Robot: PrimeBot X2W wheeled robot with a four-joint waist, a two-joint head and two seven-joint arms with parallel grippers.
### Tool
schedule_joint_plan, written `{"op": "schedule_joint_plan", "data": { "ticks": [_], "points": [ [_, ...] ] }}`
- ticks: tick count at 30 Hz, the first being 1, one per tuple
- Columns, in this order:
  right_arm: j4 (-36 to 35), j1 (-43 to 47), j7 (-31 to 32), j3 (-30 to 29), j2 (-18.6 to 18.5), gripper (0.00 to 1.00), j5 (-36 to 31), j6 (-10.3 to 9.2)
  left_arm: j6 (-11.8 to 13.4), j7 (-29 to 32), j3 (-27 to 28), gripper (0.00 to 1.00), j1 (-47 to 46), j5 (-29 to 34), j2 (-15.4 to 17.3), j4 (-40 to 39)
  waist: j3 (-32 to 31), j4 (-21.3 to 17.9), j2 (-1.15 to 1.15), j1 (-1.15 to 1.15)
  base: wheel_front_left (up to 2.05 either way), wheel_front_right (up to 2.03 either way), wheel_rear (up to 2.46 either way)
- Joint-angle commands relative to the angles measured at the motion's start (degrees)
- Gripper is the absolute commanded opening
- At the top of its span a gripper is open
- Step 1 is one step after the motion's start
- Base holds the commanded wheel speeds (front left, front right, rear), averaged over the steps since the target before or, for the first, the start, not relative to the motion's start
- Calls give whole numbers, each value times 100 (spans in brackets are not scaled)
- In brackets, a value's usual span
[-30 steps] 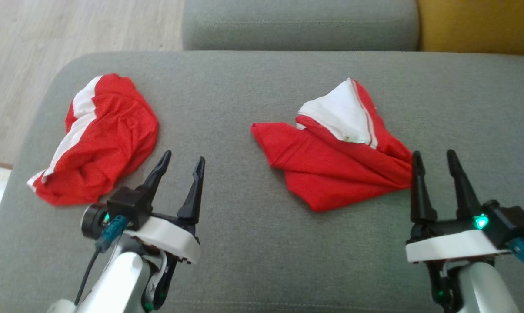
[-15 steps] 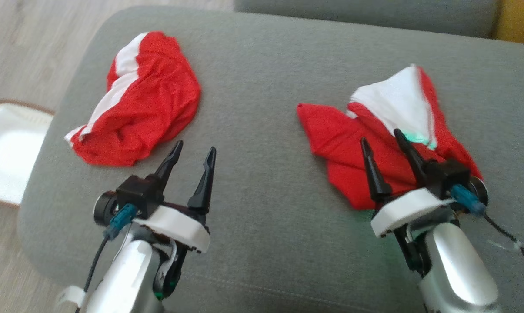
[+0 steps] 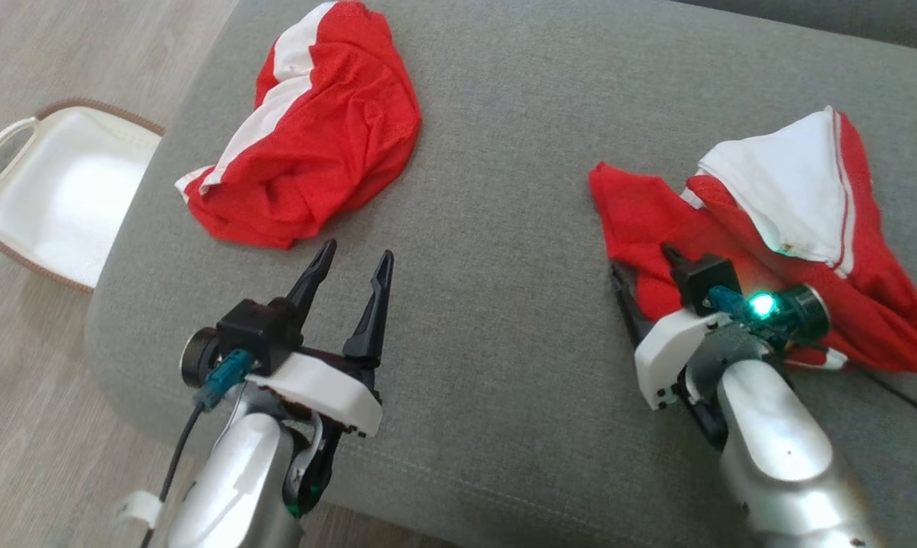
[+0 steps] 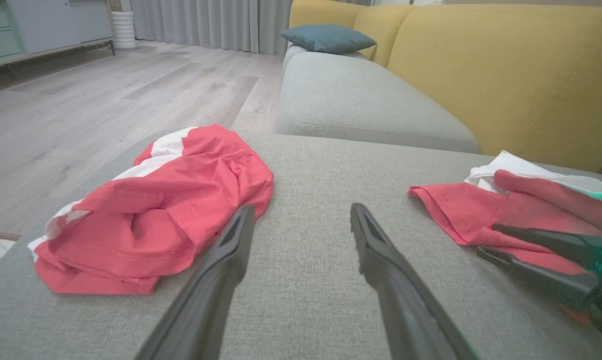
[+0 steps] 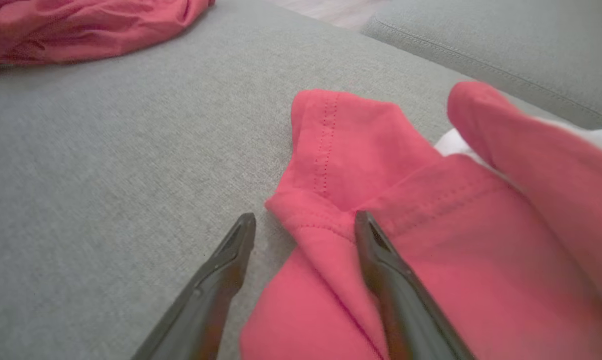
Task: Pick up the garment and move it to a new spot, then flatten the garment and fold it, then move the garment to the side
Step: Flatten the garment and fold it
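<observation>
Two hazards attend the grasp being set up here. First, the right gripper (image 5: 304, 220), its fingers spread wide, straddles a folded hem at the near-left corner of the garment (image 3: 778, 198): one finger lies over red cloth, the other over the bare grey cushion (image 3: 504, 228). If it closes at so shallow a bite it probably catches only the top layer, and the cloth may slip free or trail when lifted. Whether the tips touch the fabric cannot be told. Second, a tip pressed too low could snag the cushion weave. The left gripper (image 3: 357, 251), likewise spread and holding nothing, hovers just beside a second red-and-white garment (image 3: 321, 152), well apart from the first. A careless transfer could land one on the other.

The garment lies crumpled on the right part of the cushion. It is thin red knit with stitched hems, folded over itself in several layers, with a white panel bearing a thin red stripe turned up at its far side. Such cloth should drape limply and will likely need spreading from two corners.
</observation>
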Motion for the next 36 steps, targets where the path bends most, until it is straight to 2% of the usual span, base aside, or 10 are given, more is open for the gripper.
{"op": "schedule_joint_plan", "data": {
  "ticks": [1, 6, 7, 8, 12, 22, 29, 33, 36],
  "points": [
    [-55, -262, -12, 21, 2, 100, -265, 22, -28, -70, 221, 100, -281, 75, 22, -158, 39, 42, 0, 0, 0, 0, 0],
    [279, -421, 1, -295, 2, 100, -828, 22, -65, -70, 291, 100, -295, 46, -28, -143, 89, 73, 0, 0, 0, 0, 0],
    [335, -442, 22, -338, 2, 48, -853, 22, -72, -70, 300, 100, -300, 46, -34, -138, 93, 71, 0, 0, 0, 0, 0],
    [380, -464, 19, -355, 2, 0, -876, 22, -78, -70, 308, 100, -304, 48, -39, -132, 94, 67, 0, 0, 0, 0, 0],
    [437, -561, -185, -327, 2, 0, -866, 22, -95, -70, 333, 100, -309, 63, -54, -104, 53, 9, 0, 0, 0, 0, 0],
    [6, -1173, -1003, -119, 2, 0, -13, 22, -123, -70, 456, 100, -154, 68, -64, -27, -371, -304, 0, 0, 0, 0, 0],
    [-584, -2435, -1437, -108, 2, 0, 1001, 22, -122, -70, 627, 100, 43, -107, -67, -38, -795, -546, 0, 0, 0, 0, 0],
    [-1139, -3038, -1498, -154, 2, 0, 1212, 22, -81, -70, 695, 100, 148, -180, -68, -71, -918, -647, 0, 0, 0, 0, 0],
    [-1447, -3110, -1501, -343, -31, 0, 1321, 22, -50, -70, 769, 100, 234, -189, -68, -112, -972, -746, 0, 0, 0, 0, 0]
  ]
}}
